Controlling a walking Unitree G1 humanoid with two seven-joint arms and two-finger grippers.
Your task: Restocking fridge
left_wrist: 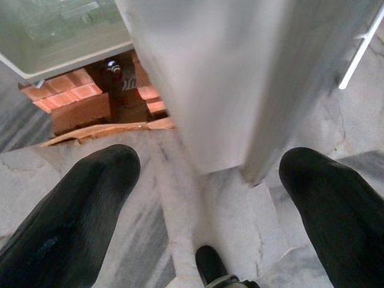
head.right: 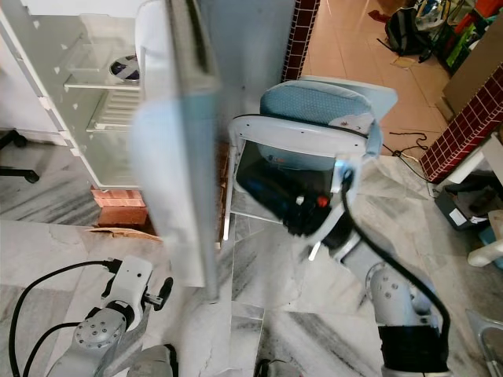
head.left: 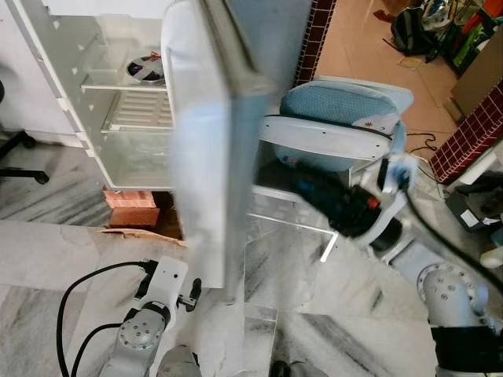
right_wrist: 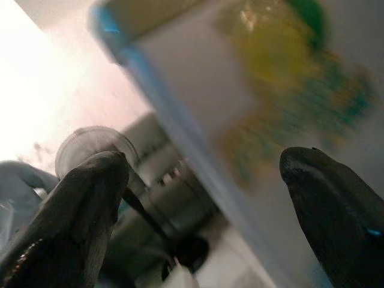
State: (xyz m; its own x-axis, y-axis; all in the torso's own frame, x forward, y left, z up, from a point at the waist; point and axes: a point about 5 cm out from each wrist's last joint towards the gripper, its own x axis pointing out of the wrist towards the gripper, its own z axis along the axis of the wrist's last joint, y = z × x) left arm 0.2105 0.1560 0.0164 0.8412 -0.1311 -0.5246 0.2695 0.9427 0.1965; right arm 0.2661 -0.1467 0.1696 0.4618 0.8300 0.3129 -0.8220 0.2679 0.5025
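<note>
Fridge (head.left: 118, 118) stands at the far left of the scene, raised on red bricks (head.left: 130, 206), its white door (head.left: 208, 149) swung open toward the robot so the door's thin edge faces the head camera. The cabinet stands upright with its long axis vertical and its open front turned toward the near right; the door also runs vertically, cutting the view down the middle. Inside, clear shelves (head.left: 126, 82) are mostly bare, with one round dish-like item (head.left: 145, 69) on an upper shelf (too small to identify).

Right of the door sits a chair (head.left: 338, 126) with a blue cushion. The right gripper (right_wrist: 198, 198) reaches past it, fingers apart, with the door's outer face, printed in yellow and green, just ahead; whether the pads touch it I cannot tell. The left gripper (left_wrist: 204, 198) hangs low near the door's bottom edge, fingers spread and holding nothing, over the marble floor (head.left: 47, 251).

My judgement is that the step in hand is moving the fridge door, likely pushing it shut. To do it well, keep the right gripper against the door's outer face and push it smoothly along its swing.
</note>
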